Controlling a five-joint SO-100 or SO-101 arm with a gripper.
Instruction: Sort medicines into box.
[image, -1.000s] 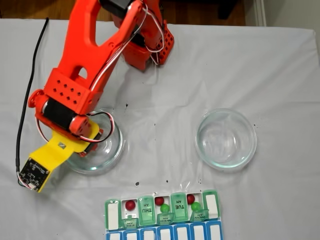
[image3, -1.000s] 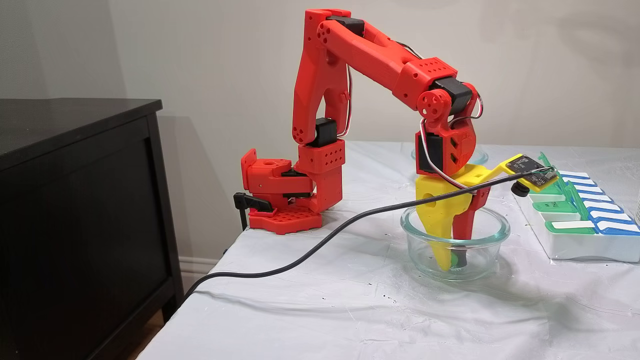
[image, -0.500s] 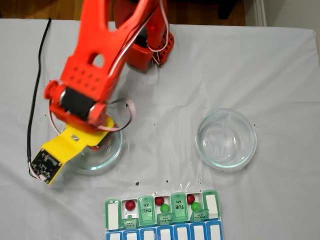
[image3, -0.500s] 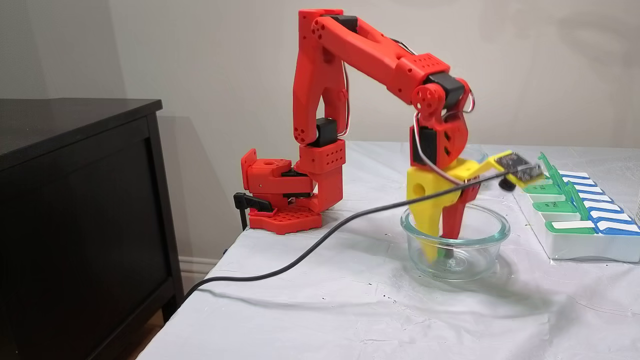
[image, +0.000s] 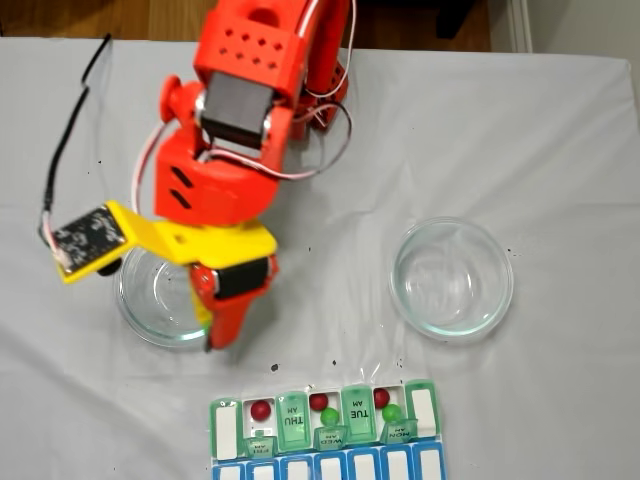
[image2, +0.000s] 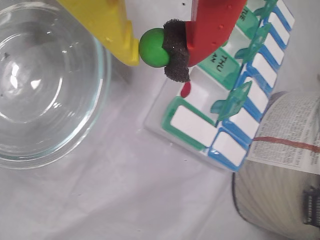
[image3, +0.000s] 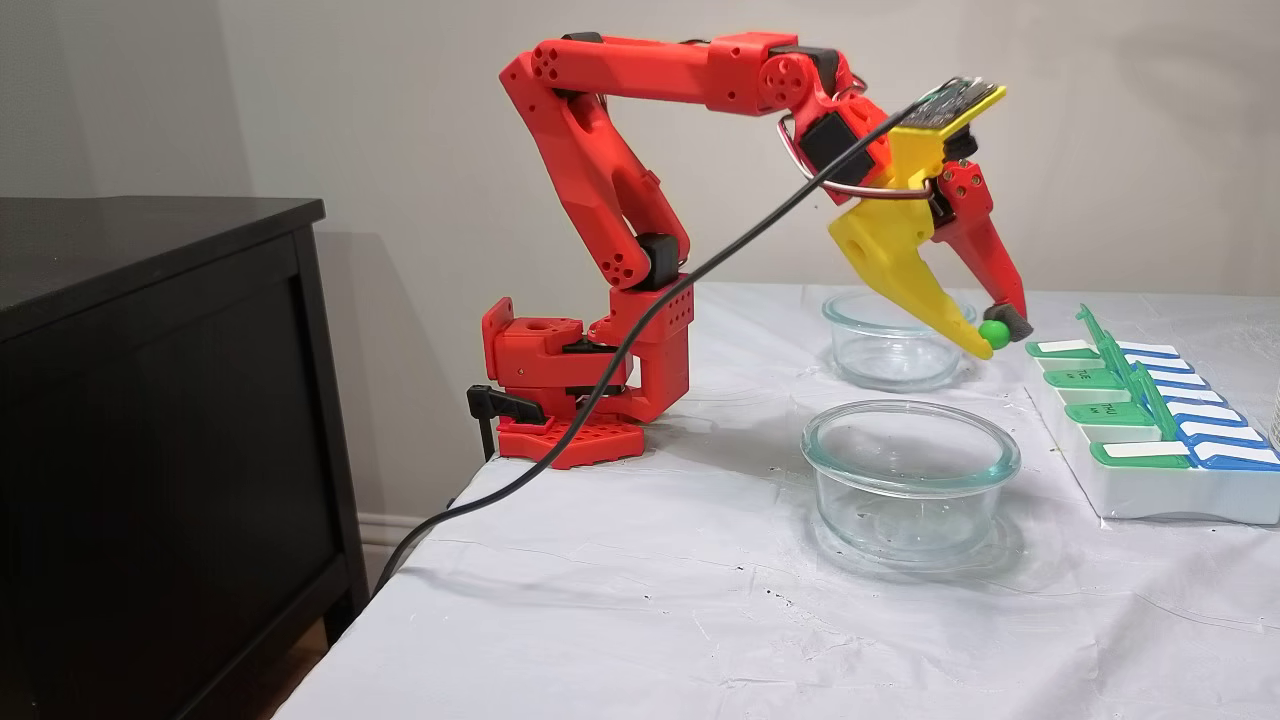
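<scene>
The gripper (image3: 996, 334) pinches a green ball (image2: 154, 47) between its yellow finger and the dark foam pad on its red finger, held in the air above the white cloth (image3: 640, 620) that covers the table. In the side fixed view the ball (image3: 993, 333) hangs just short of the box's (image3: 1150, 480) near end, higher than its raised green lids. Below and nearer the camera than the gripper stands a glass bowl (image3: 910, 480); a second bowl (image3: 885, 345) stands behind the gripper on its far side. In the top fixed view the box (image: 325, 430) lies below the gripper toward the bottom edge, with three red balls (image: 261, 410) and two green ones (image: 330, 415) in its open compartments. The cloth is wrinkled and flecked with small dark specks. A black cabinet (image3: 150, 420) stands left of the table against a plain pale wall (image3: 1100, 130), and wood floor (image: 100, 18) shows past the table's top edge.
</scene>
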